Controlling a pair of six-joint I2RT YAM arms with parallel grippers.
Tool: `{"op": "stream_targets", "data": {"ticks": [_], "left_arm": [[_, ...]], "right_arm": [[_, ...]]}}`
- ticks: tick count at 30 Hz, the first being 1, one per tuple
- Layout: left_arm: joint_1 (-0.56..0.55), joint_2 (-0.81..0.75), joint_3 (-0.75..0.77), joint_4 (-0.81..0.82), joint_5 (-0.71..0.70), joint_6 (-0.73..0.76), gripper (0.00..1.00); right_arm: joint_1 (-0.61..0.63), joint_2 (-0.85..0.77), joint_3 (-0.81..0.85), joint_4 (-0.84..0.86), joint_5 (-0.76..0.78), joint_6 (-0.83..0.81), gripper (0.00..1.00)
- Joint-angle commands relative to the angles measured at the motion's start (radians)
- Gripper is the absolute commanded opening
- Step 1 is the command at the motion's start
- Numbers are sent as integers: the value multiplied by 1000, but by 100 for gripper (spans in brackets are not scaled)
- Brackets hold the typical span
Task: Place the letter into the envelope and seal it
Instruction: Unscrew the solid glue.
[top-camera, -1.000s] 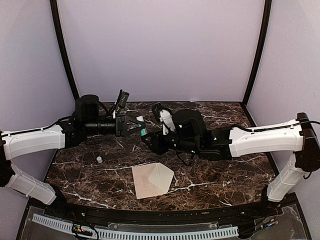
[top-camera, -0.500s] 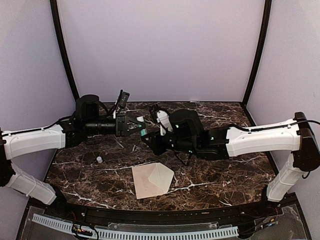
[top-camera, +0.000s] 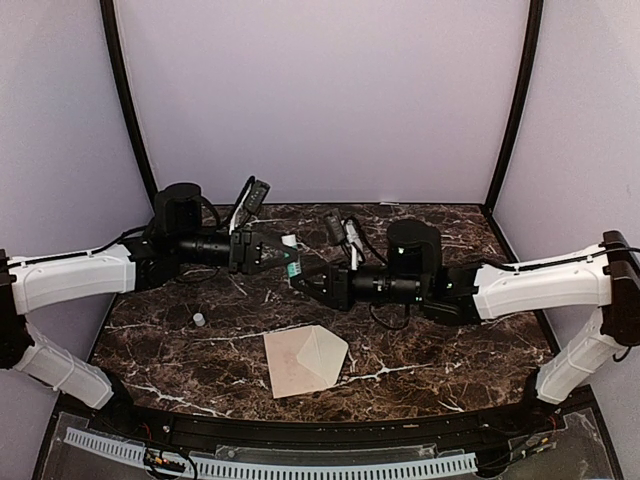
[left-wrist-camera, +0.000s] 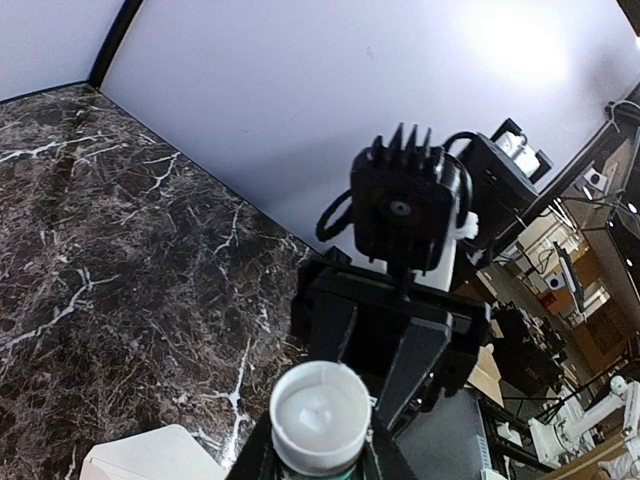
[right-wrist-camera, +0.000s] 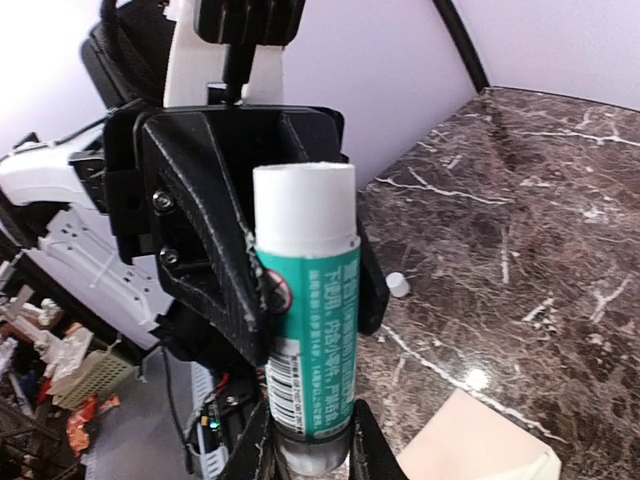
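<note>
Both grippers are on the glue stick, and the paper lies on the table below

My left gripper (left-wrist-camera: 320, 455) is clamped round the middle of the teal-labelled glue stick (right-wrist-camera: 305, 300), and my right gripper (right-wrist-camera: 300, 445) has its fingers pressed against either side of the stick's base. The two hands meet nose to nose above the back of the marble table (top-camera: 450, 350). The stick's top end is white. A small white cap (top-camera: 198, 319) sits alone on the table, out to the left. The letter (top-camera: 285, 367) lies flat near the front edge, well below the grippers. The envelope (top-camera: 328, 352) is against its right side, showing diagonal folds. I cannot tell whether the sheet is tucked inside it or only overlapping.
</note>
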Motion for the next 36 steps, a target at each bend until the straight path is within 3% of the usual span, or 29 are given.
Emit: {"op": "stream_targets", "data": {"ticks": [1,9,14,18,22,25,30,36], "left_arm": [[-39,-19,24,69,181,27,0],[-78,-34,22,80,241,59,0],[-79,-43,13,89,208,52,0],[-78,-88,-11,88,99,57,0],[-50,-125,-22,12,-96,71,0],[-18,-129,-21,-46,-263,48,0],[2,-114,-11,-144,-416,31,0],[3,-82,6,-194,-450,23,0]], "right_arm": [[-62,-27,-50,307,-274,147,0],[-72,12,-106,561,-466,269,1],[-72,-16,-112,485,-421,233,9],[-73,-62,-126,372,-316,192,33],[-78,-125,-167,285,-202,160,59],[-90,-163,-210,271,-153,164,71],[-51,-157,-118,-23,109,97,69],[54,-29,111,-307,372,2,61]]}}
